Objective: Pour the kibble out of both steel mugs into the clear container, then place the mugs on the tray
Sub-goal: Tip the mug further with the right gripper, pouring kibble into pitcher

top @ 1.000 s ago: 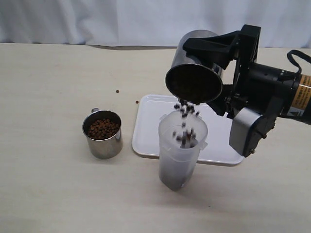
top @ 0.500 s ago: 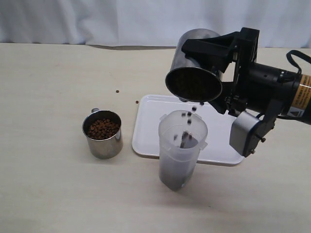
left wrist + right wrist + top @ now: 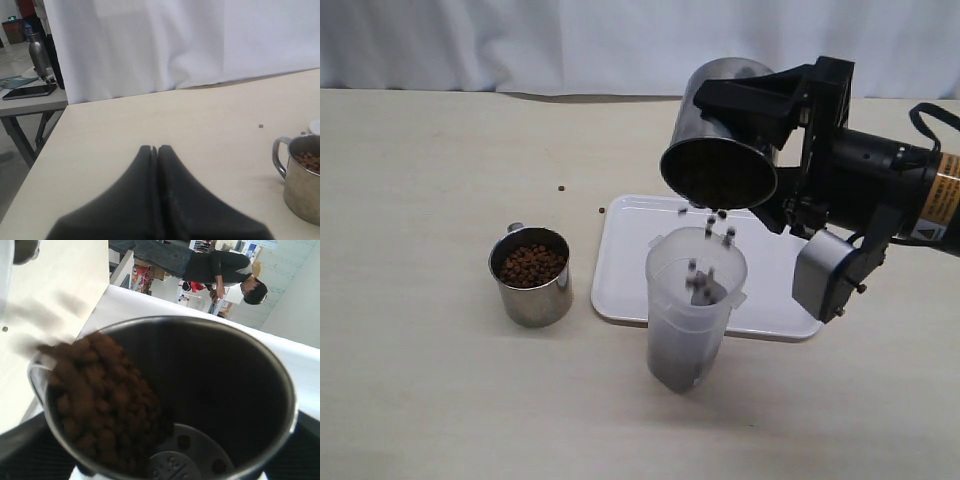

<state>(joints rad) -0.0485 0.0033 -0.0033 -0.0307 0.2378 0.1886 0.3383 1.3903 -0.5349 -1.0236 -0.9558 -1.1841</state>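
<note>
My right gripper (image 3: pixel 745 150) is shut on a steel mug (image 3: pixel 725 75), tilted mouth-down over the clear container (image 3: pixel 692 310). A few pellets of kibble (image 3: pixel 718 222) fall from its rim into the container, which stands at the tray's (image 3: pixel 625 262) front edge. In the right wrist view the mug's dark inside (image 3: pixel 225 370) still holds a heap of kibble (image 3: pixel 100 400) against one side. The second steel mug (image 3: pixel 532 277), upright and full of kibble, stands left of the tray and shows in the left wrist view (image 3: pixel 301 182). My left gripper (image 3: pixel 155 149) is shut on nothing, well away from it.
Two stray pellets (image 3: pixel 562 188) (image 3: pixel 601 211) lie on the table left of the tray. A white curtain hangs behind the table's far edge (image 3: pixel 520 93). In the left wrist view a side table (image 3: pixel 30 97) with a bottle stands beyond the table's edge.
The stream of falling kibble has thinned from a dense cluster to a few pellets. The held mug has shifted only slightly. The second mug and container have not moved.
</note>
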